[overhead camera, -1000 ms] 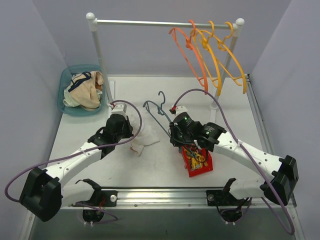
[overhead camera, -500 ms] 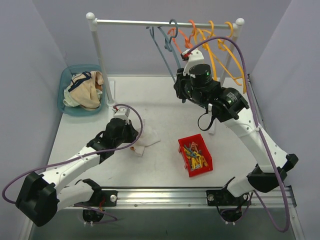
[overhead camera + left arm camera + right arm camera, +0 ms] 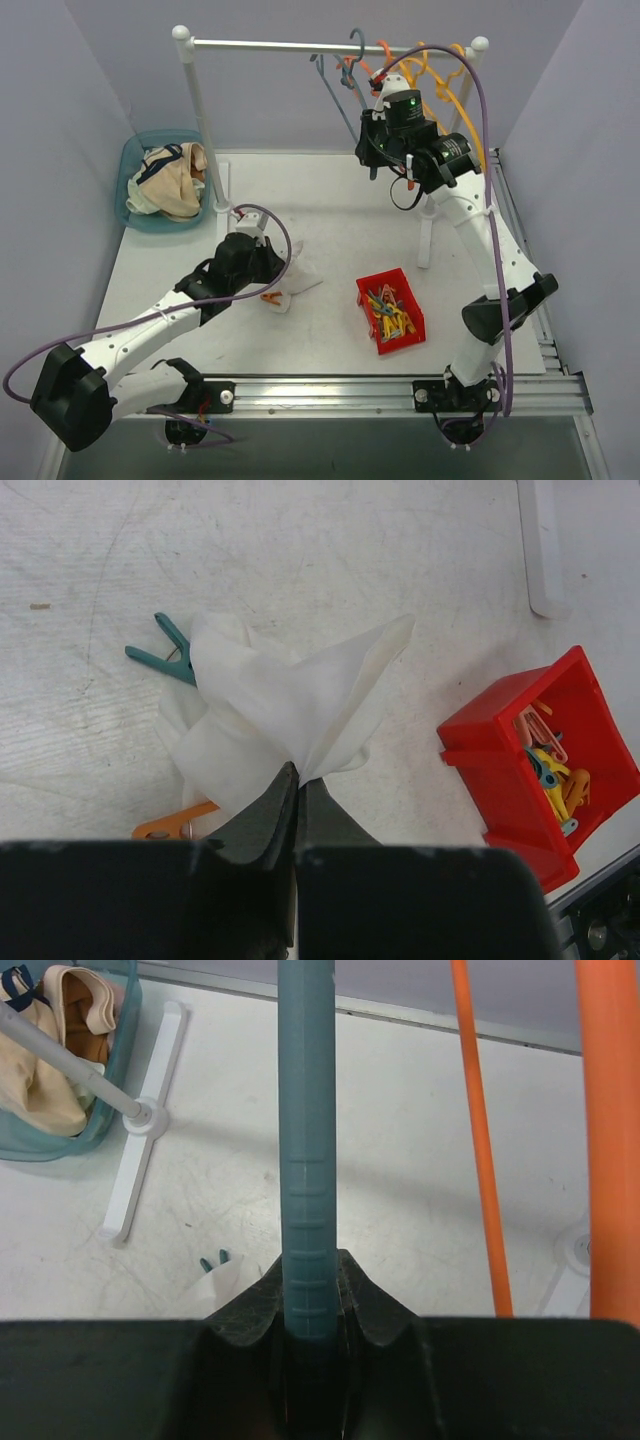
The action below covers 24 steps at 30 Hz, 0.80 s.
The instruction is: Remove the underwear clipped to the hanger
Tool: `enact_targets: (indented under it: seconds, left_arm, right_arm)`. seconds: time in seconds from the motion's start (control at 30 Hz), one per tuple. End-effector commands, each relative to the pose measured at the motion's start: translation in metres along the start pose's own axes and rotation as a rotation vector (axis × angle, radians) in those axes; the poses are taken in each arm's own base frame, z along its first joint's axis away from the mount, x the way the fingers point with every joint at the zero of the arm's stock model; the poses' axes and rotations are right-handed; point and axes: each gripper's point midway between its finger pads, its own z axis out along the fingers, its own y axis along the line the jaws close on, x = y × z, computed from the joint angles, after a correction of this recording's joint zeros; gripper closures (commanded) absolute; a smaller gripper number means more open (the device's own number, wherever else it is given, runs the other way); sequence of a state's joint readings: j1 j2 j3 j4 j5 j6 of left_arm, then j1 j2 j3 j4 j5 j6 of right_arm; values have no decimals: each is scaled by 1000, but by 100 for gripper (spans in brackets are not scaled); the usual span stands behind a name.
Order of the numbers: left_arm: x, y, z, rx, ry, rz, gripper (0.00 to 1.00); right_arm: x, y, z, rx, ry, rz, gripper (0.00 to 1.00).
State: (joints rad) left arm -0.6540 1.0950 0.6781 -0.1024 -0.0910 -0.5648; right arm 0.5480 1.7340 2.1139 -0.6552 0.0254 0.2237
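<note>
My left gripper [image 3: 272, 272] is shut on the plain white underwear [image 3: 300, 278], which lies bunched on the table; in the left wrist view the cloth [image 3: 285, 705] fans out from my closed fingertips [image 3: 297, 780]. My right gripper [image 3: 372, 155] is raised by the rail and shut on the blue-grey hanger [image 3: 335, 90], whose hook is at the rail. The hanger's bar [image 3: 306, 1160] runs up between my right jaws [image 3: 308, 1290]. No cloth hangs on it. The cream underwear with dark trim [image 3: 158, 168] lies in the teal basket [image 3: 130, 160].
A teal clip [image 3: 165, 650] and an orange clip [image 3: 175, 825] are clipped to the white cloth. A red bin [image 3: 392, 310] of clips stands at the centre right. Orange and yellow hangers [image 3: 440, 90] hang on the rack's rail [image 3: 270, 45]. The rack's right post [image 3: 428, 220] stands behind the bin.
My right arm lifted the blue-grey hanger off the table up to the rail. My left gripper kept hold of the white underwear and shifted slightly right.
</note>
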Motion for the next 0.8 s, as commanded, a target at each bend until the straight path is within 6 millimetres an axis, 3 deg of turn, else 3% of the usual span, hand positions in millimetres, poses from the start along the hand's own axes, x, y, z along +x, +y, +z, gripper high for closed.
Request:
enact_targets:
  seconds: [0.0, 0.17, 0.2, 0.23, 0.3, 0.37, 0.4, 0.5, 0.57, 0.7, 0.77]
  left_arm:
    - [-30, -23, -13, 62, -63, -3, 98]
    - [-49, -31, -30, 73, -105, -10, 97]
    - [-63, -35, -36, 73, -139, -13, 97]
    - [-69, -36, -42, 67, -154, -10, 97]
    - [-97, -45, -56, 78, -218, 1, 97]
    - [-111, -48, -64, 75, -240, 7, 97]
    - [-119, -50, -68, 74, -256, 14, 98]
    - [-143, -52, -78, 56, -303, 32, 98]
    - [-161, -49, -87, 32, -347, 34, 97]
    - [-192, -35, -100, -30, -440, 58, 98]
    - [-213, -17, -109, -93, -506, 41, 97]
  right_arm:
    - [-7, 6, 0, -57, -2, 21, 100]
    - [13, 8, -3, -71, 43, 22, 100]
    - [13, 8, -10, -74, 35, 21, 94]
    - [15, 8, -14, -72, 32, 18, 79]
    - [20, 7, -23, -66, 26, 14, 66]
    - [25, 8, -29, -67, 25, 10, 52]
    - [30, 7, -34, -64, 28, 2, 36]
    - [34, 6, -46, -62, 17, -4, 11]
    - [43, 3, -49, -53, 26, -8, 1]
    - [58, -6, -68, -26, 14, -6, 0]
    - [82, -6, -67, -12, 50, -21, 0]
